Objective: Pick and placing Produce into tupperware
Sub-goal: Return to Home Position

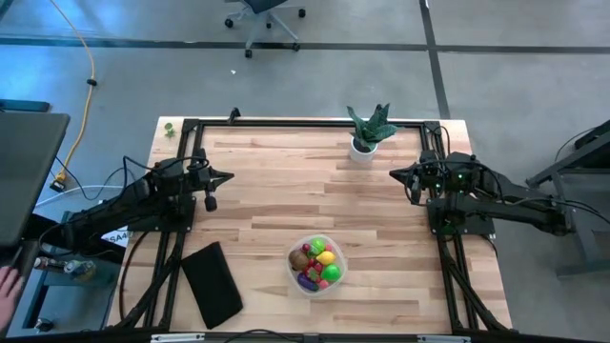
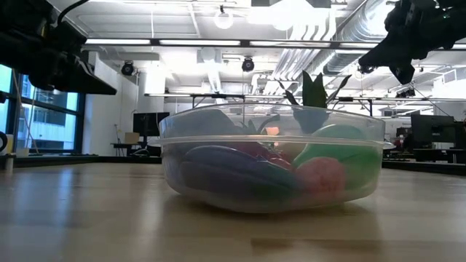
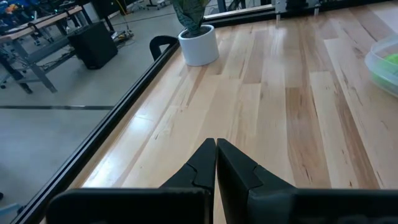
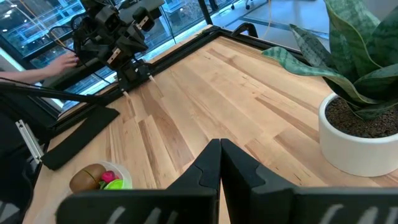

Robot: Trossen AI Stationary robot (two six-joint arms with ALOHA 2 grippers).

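Observation:
The tupperware (image 1: 316, 265), a clear round tub, stands on the table near its front edge and holds the produce (image 1: 317, 261): brown, yellow, green, red and purple pieces. The low view shows the tupperware (image 2: 271, 156) close up with the produce (image 2: 320, 175) inside. My left gripper (image 1: 229, 176) hovers shut over the table's left side; its fingers (image 3: 216, 149) meet with nothing between them. My right gripper (image 1: 393, 174) hovers shut over the table's right side, near the plant; its tips (image 4: 220, 149) are also together and bare.
A spiky green plant in a white pot (image 1: 367, 133) stands at the far edge, close to my right gripper. A flat black rectangle (image 1: 212, 283) lies at the front left. A black frame (image 1: 305, 122) runs round the table. A person's hand (image 1: 8, 284) shows off the table's left.

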